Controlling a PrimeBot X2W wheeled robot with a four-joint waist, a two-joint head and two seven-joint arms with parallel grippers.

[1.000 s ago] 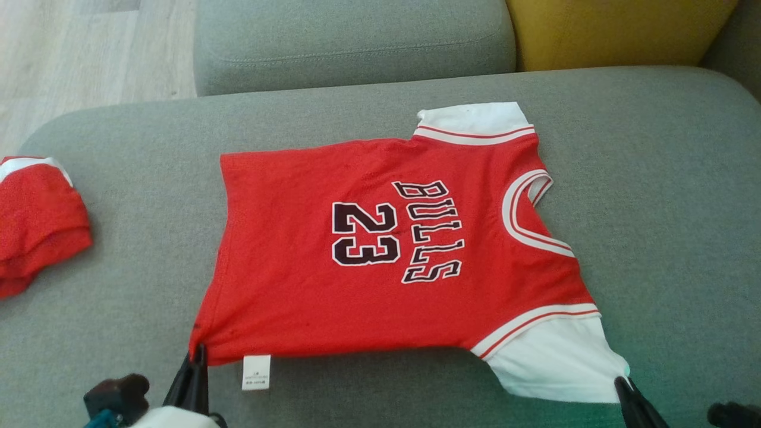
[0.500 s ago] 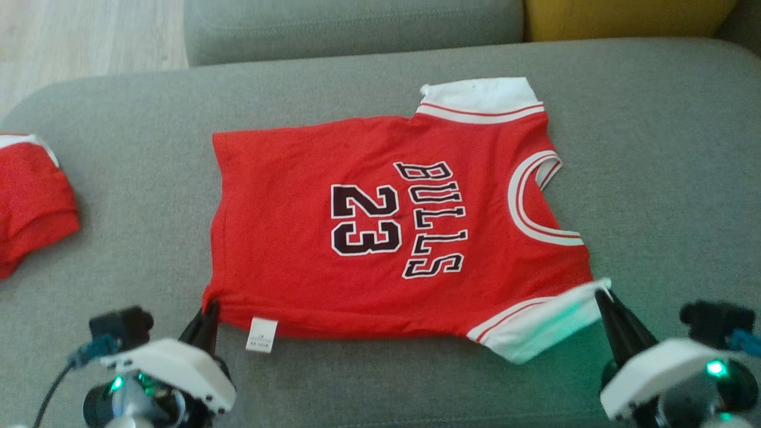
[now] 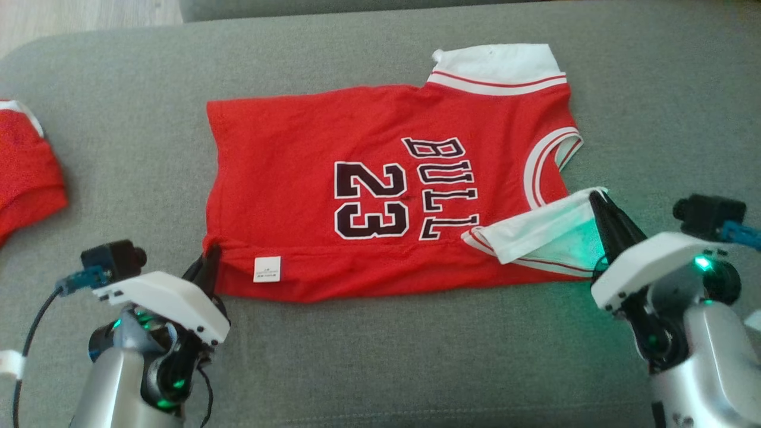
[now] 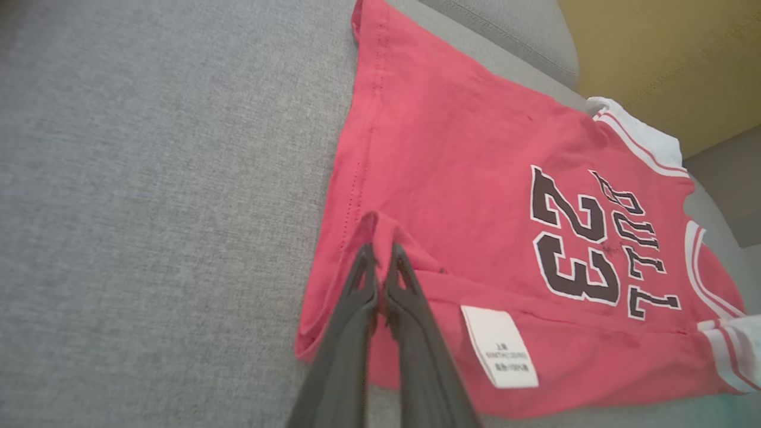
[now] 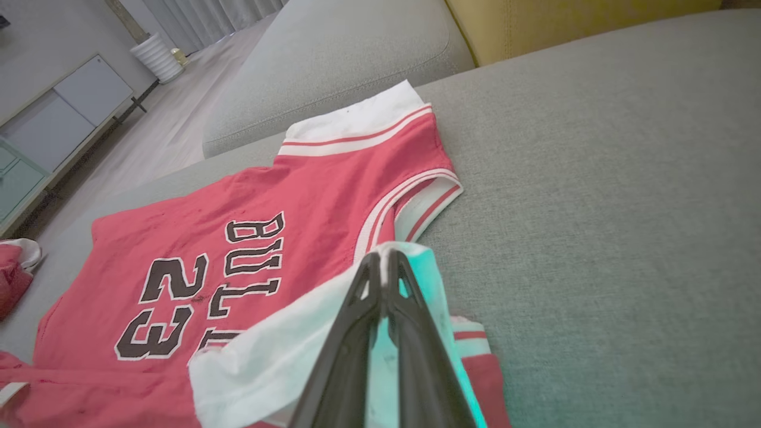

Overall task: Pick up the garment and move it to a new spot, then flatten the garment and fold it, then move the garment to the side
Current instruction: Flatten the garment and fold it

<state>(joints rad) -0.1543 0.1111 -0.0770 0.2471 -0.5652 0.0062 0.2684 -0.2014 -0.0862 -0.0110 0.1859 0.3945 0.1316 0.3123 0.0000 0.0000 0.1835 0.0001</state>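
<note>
The garment (image 3: 333,148) is a small red jersey with white sleeves, printed "BULLS 23", lying on the grey sofa cushion (image 3: 386,368) with its neck to the right. My left gripper (image 3: 208,261) is shut on the near hem corner, which is lifted and turned over toward the print (image 4: 571,249). A white care label (image 4: 499,348) shows beside that pinch. My right gripper (image 3: 597,202) is shut on the near white sleeve (image 5: 279,356), raised and folded over the red body. The far white sleeve (image 3: 496,62) lies flat.
Another red and white garment (image 3: 27,166) lies bunched at the cushion's left edge. A grey back cushion (image 5: 339,53) and a yellow cushion (image 5: 535,24) stand behind. Wooden floor (image 5: 148,131) and a low cabinet (image 5: 53,119) lie beyond the sofa.
Both grippers have carried the near edge away from me over the jersey: the white sleeve now covers the "S" of the print and the hem corner is turned over. The head camera has tilted downward.
</note>
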